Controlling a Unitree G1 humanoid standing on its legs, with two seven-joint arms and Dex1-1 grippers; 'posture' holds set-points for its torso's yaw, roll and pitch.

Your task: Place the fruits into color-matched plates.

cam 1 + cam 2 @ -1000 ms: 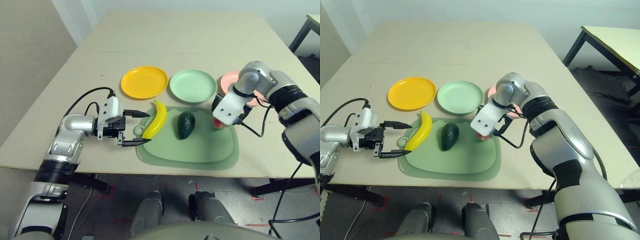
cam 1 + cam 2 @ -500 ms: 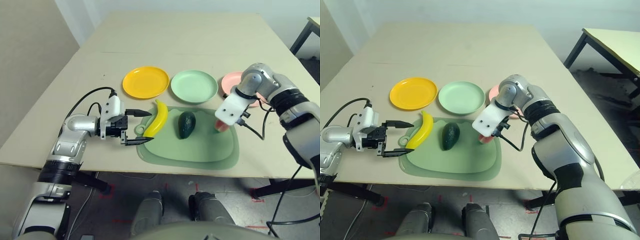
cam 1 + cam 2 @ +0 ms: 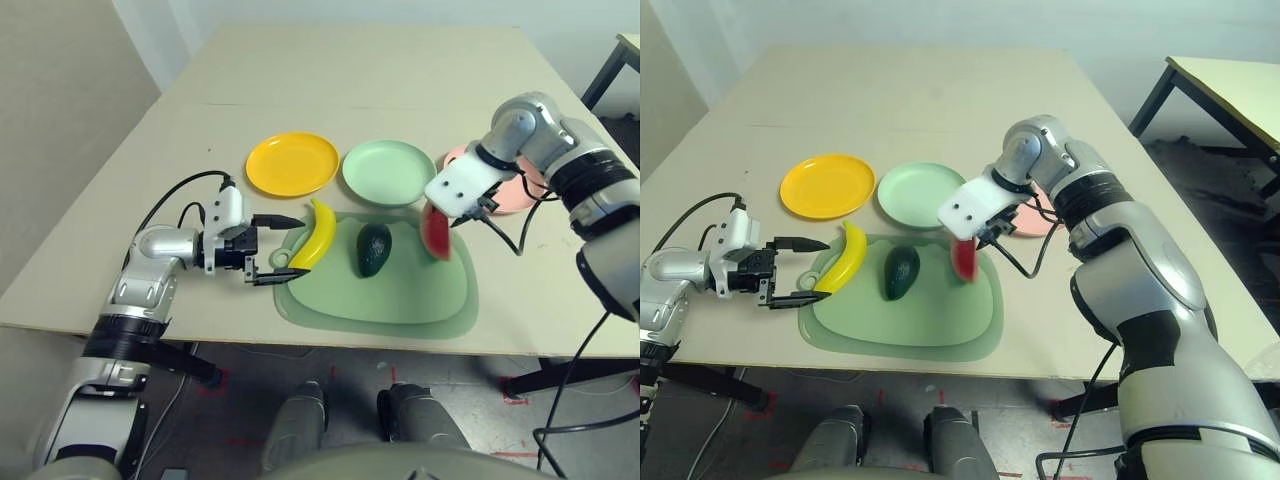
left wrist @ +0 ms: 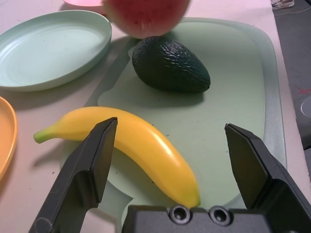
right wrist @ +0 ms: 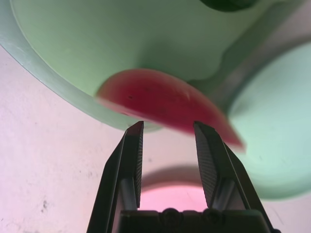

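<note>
Watermelon wedge [image 3: 436,232] now lifted off my green mat [image 3: 400,300], right tool [image 3: 440,222] clamped on it, left tool [image 3: 276,248] agape beside banana [image 3: 312,238].

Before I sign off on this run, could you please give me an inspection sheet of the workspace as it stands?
Surface: beige table with a green mat near its front edge.
Job's things: banana and avocado lie on the mat; watermelon is lifted above the mat's right end. Yellow plate, green plate and pink plate hold no fruit.
Clutter: nothing seen.
Pincers: left pincer open, level, its fingers either side of the banana's near end; right pincer shut on the watermelon, pointing down.
Cables: black cable loops at the left wrist, another hangs from the right wrist.
Surroundings: a second table at right; red floor marks.
</note>
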